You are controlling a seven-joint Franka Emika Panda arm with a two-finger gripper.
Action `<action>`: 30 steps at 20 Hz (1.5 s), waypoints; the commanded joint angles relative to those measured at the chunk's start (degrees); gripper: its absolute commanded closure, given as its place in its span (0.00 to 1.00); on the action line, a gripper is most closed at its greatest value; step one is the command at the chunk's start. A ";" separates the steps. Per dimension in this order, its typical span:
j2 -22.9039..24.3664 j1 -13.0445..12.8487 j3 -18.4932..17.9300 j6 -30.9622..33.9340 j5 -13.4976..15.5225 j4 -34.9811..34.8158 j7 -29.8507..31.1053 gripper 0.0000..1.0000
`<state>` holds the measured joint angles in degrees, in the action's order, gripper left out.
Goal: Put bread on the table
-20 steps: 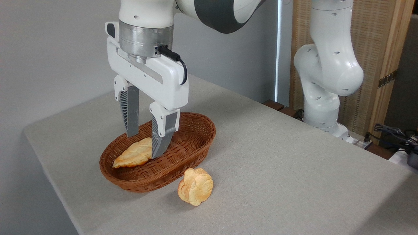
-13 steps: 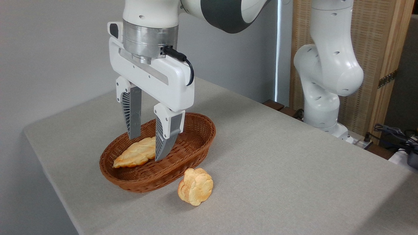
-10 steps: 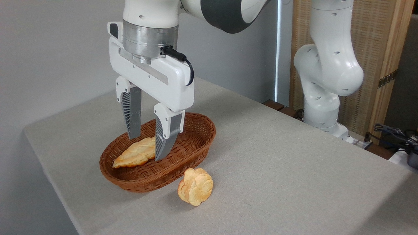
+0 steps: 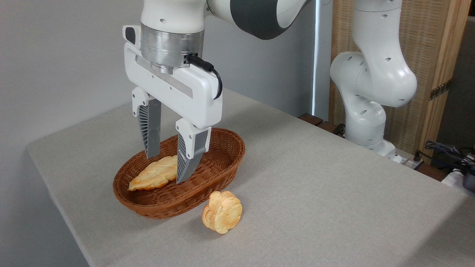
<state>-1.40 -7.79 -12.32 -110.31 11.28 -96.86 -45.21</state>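
The gripper (image 4: 166,168) hung fingers-down over the wicker basket (image 4: 222,155), its two ribbed grey fingers (image 4: 150,133) spread apart and clasping nothing. The right-hand finger's tip stood in front of the bread's right end; whether it touched the bread could not be told. The left-hand finger ended just above the bread, behind it.

The bread (image 4: 154,178) lay inside the basket, toward its 8 o'clock end: a long, flat, golden pastry with lobed edges, its browner pointed tip aimed at 8 o'clock.

Just outside the basket, at its 5 o'clock, a small knobbly bun (image 4: 222,211) stood on edge on the table (image 4: 334,193), near the rim but apart from it.

The table was covered in light grey speckled cloth. At 2 o'clock from the basket, the arm's white base (image 4: 365,122) stood past the table's far edge before a wood-framed woven screen (image 4: 426,55); dark cables (image 4: 447,150) lay at 3 o'clock. A plain grey wall (image 4: 55,55) filled the background.
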 commanded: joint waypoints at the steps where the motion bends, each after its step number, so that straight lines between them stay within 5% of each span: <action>1: 1.31 0.67 0.63 -1.49 1.11 -1.58 -0.58 0.00; 15: 1.31 -0.03 1.42 0.45 0.94 -3.68 -0.76 0.00; 30: 1.75 -7.41 3.00 0.01 0.58 -9.13 -0.49 0.00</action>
<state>-1.04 -12.79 -9.40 -110.03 11.29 -104.43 -45.25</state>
